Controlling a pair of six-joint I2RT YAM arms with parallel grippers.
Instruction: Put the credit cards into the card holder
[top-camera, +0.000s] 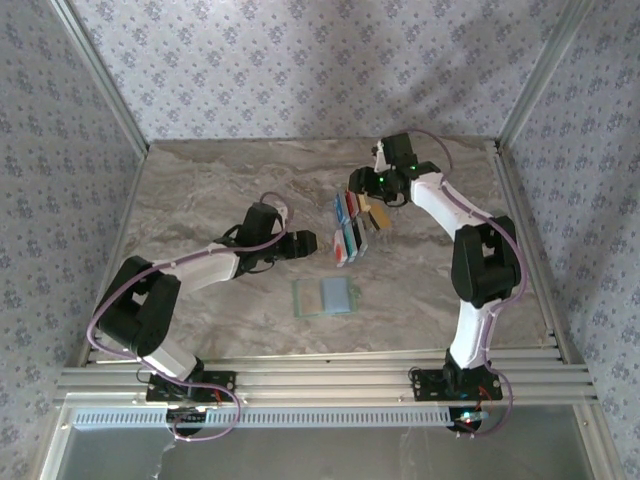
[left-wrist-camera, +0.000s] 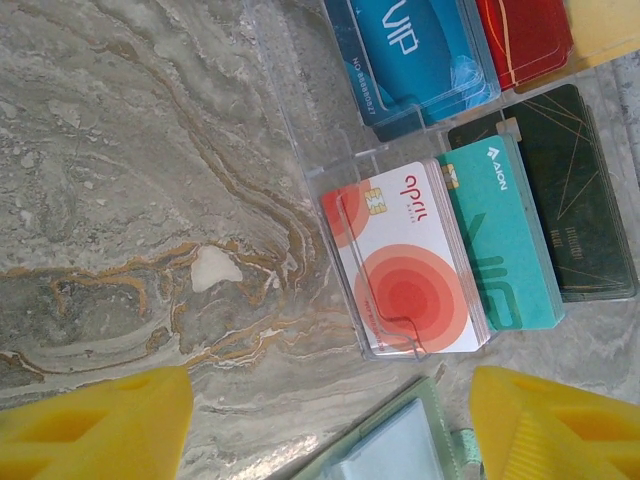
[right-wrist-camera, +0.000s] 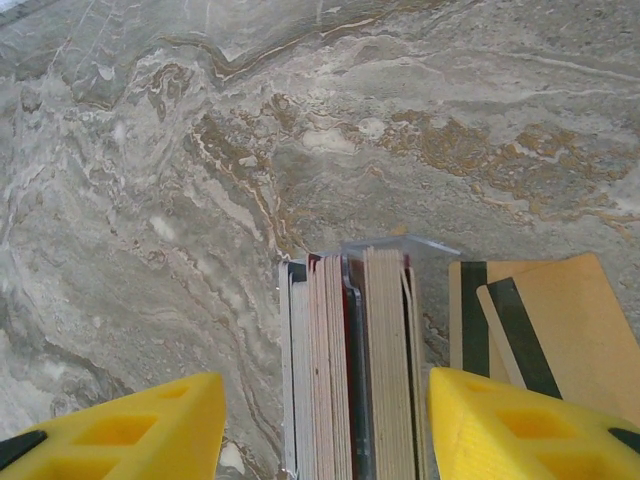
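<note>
The credit cards (top-camera: 350, 225) stand in rows in a clear plastic rack at mid-table. In the left wrist view I see the white-with-red card (left-wrist-camera: 405, 255), the teal one (left-wrist-camera: 500, 235), black (left-wrist-camera: 575, 195), blue (left-wrist-camera: 420, 50) and red (left-wrist-camera: 520, 35). The pale green card holder (top-camera: 322, 297) lies flat in front of the rack, its corner (left-wrist-camera: 395, 445) in view beyond my left fingers. My left gripper (top-camera: 310, 240) is open, just left of the rack. My right gripper (top-camera: 372, 205) is open, its yellow fingers (right-wrist-camera: 530, 425) straddling an edge-on stack of cards (right-wrist-camera: 350, 370) without touching it.
Two tan cards with black stripes (right-wrist-camera: 560, 320) lie flat on the marble table (top-camera: 220, 190) just right of the rack. Patterned walls and metal frame posts enclose the table. An aluminium rail (top-camera: 320, 380) runs along the near edge.
</note>
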